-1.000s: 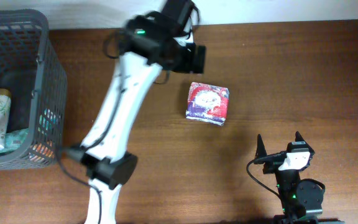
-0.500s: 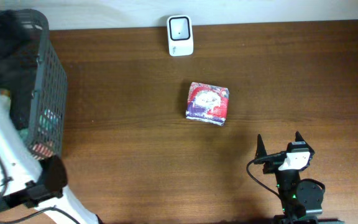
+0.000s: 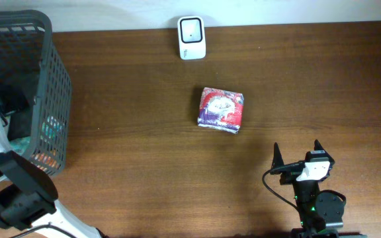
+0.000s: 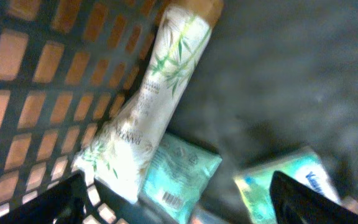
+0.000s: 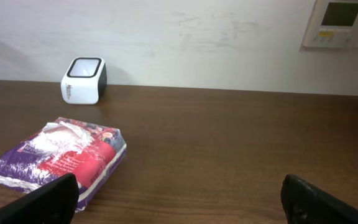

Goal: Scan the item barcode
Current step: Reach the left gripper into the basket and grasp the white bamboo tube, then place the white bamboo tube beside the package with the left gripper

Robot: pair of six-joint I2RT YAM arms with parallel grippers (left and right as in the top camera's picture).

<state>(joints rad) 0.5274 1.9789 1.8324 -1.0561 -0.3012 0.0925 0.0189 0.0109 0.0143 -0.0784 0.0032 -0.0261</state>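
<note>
The scanner [image 3: 192,38], a small white box with a dark window on top, stands at the far edge of the table [image 3: 131,132]. The pack [image 3: 221,110], a soft square in purple, red and white, lies flat and slightly skewed near the table's middle, well apart from the scanner. In the basket [image 3: 51,86] a white tube [image 4: 151,118] with green leaf print and a tan cap lies slanted along the mesh wall, its lower end touching a teal packet [image 4: 180,175] whose barcode [image 4: 171,200] faces up.

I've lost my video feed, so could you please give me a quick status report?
Left gripper open in basket, above teal packet. Right gripper open, empty. Nothing blocks scanner; purple packet lies apart on table.
</note>
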